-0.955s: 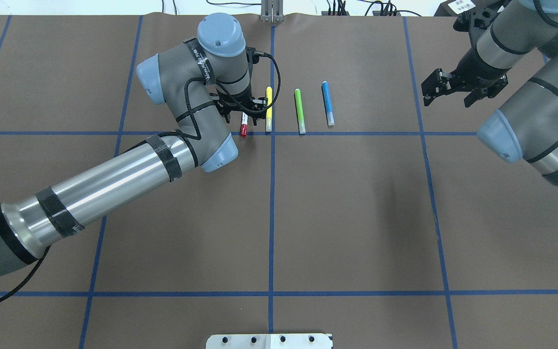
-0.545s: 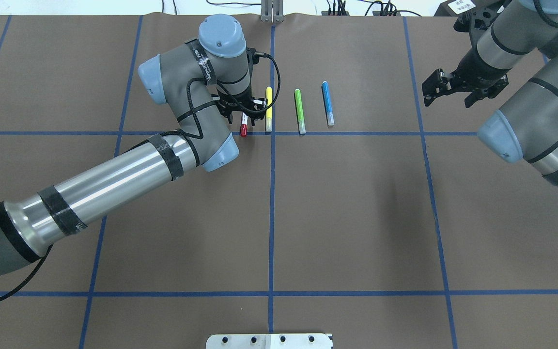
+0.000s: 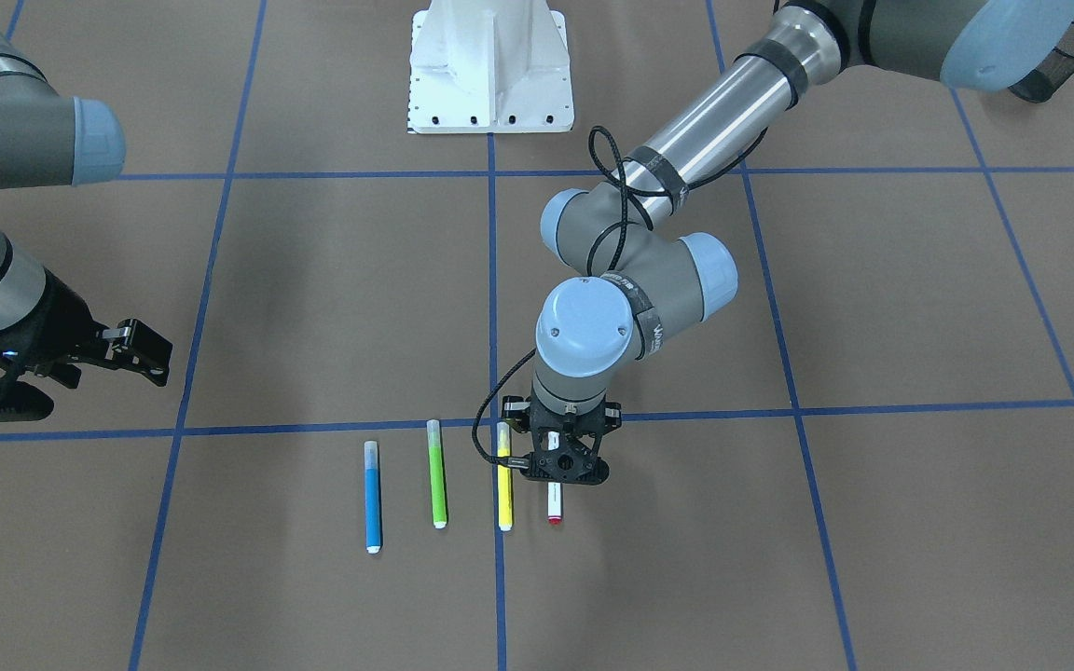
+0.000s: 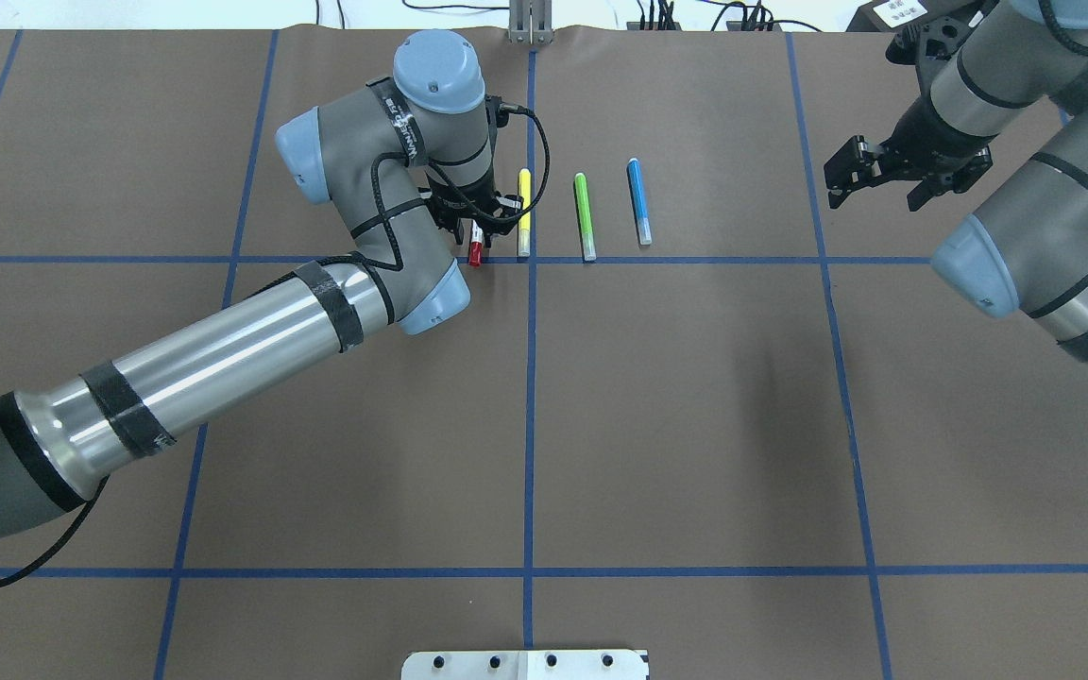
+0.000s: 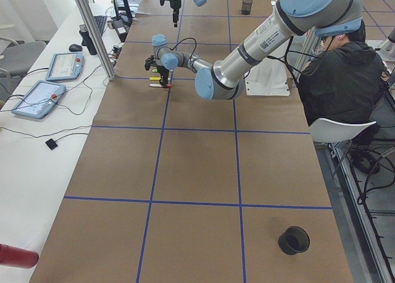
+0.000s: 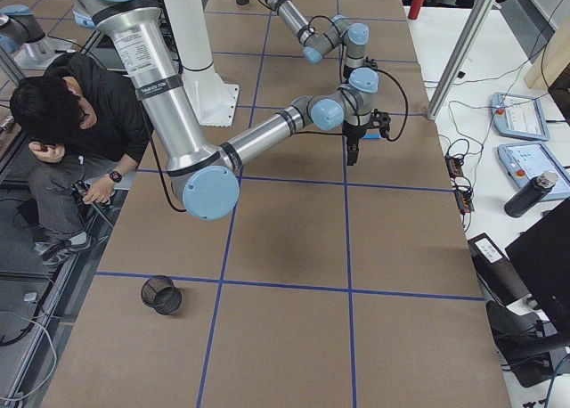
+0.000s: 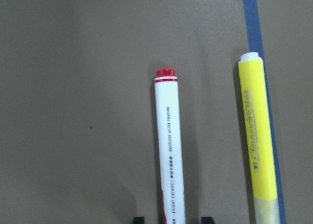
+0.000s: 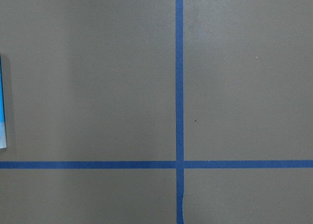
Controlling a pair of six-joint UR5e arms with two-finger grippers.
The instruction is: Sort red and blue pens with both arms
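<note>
The red pen [image 4: 475,250] lies flat on the brown table, white barrel with a red cap; in the left wrist view the red pen [image 7: 169,145] runs up from between my fingertips. My left gripper [image 4: 478,227] [image 3: 560,471] points straight down over it, open, one finger on each side of the barrel with a gap on both. The blue pen [image 4: 638,201] [image 3: 372,499] lies two markers further right, untouched. My right gripper [image 4: 873,196] hovers open and empty well to the right of the blue pen, whose edge [image 8: 2,111] shows in the right wrist view.
A yellow marker [image 4: 524,212] lies right beside the red pen, and a green marker [image 4: 584,215] sits between it and the blue pen. Black mesh cups [image 5: 294,240] [image 3: 1045,70] stand near the table ends. A person [image 5: 345,73] sits behind the robot's base [image 3: 490,65].
My left wrist has shifted slightly down, staying over the red pen. The pens have not moved. The right gripper has barely moved.
</note>
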